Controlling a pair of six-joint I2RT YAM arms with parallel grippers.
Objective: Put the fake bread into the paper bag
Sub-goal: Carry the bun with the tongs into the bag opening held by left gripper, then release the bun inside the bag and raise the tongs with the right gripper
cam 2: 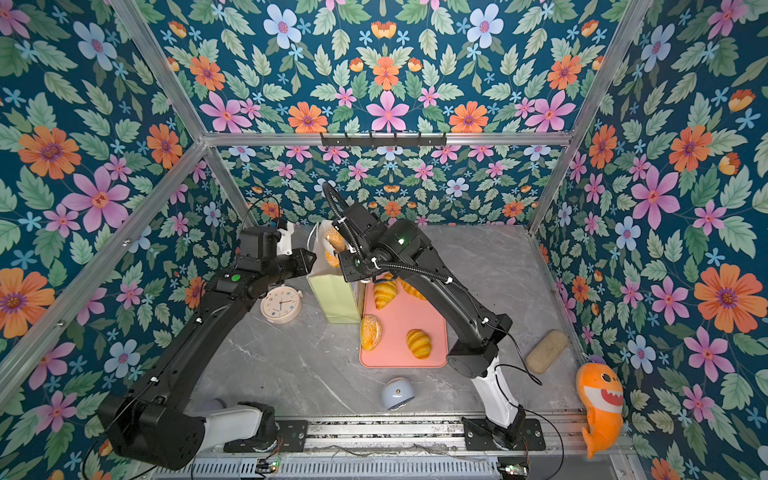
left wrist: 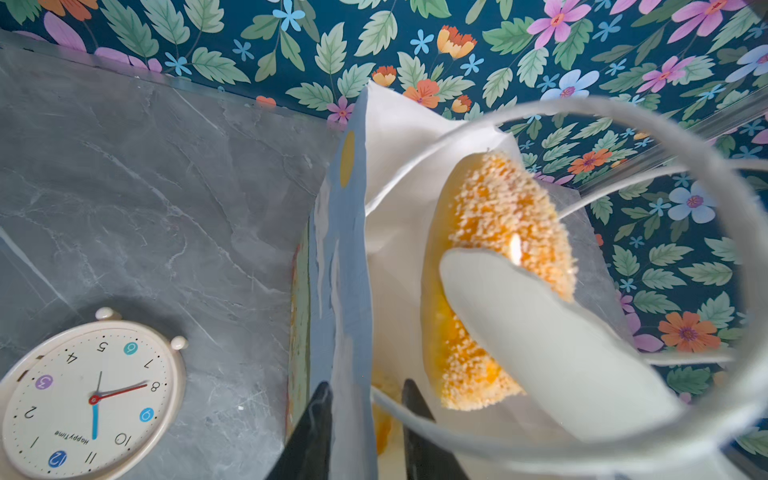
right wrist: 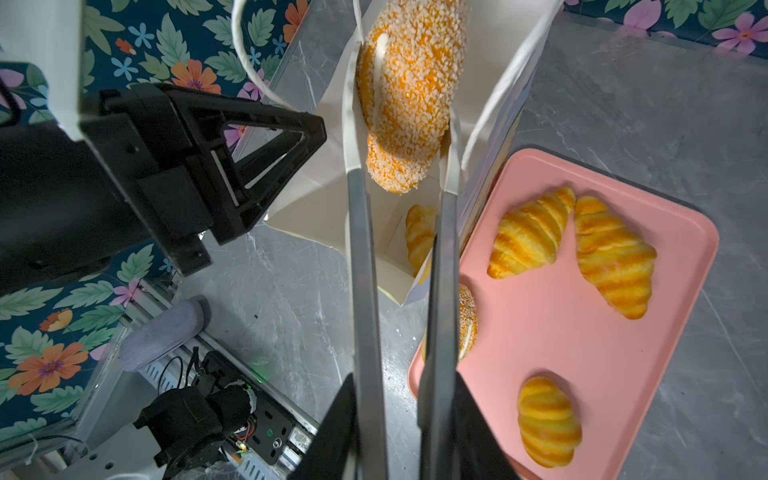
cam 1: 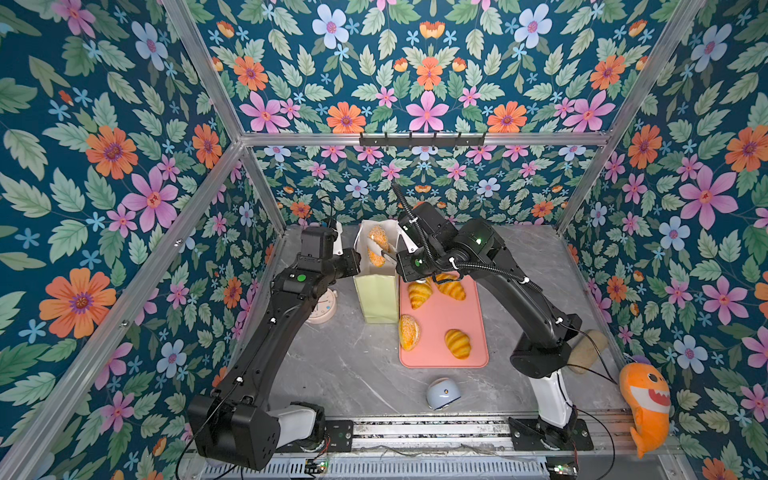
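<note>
Clock (cam 2: 280,305): stood on the worktop (cam 1: 340,361) left of the paper bag (cam 1: 376,299), near but apart; bare worktop in front.
Left tool (left wrist: 365,384): arm stretched forward, fingers astride the bag's printed wall; whether it pinched, cannot tell.
Bag mouth: narrow; one croissant (right wrist: 419,237) lay inside.
Right tool (right wrist: 402,181): arm arched leftward over the pink tray (cam 1: 461,316), clenched on the seeded bun (right wrist: 409,91), which was tilted in the mouth.

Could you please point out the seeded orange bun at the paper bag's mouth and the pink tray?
Seeded orange bun (right wrist: 415,91): right wrist view, its crusted top.
Pink rectangular tray (cam 1: 444,313): a top view, its bare middle.
</note>
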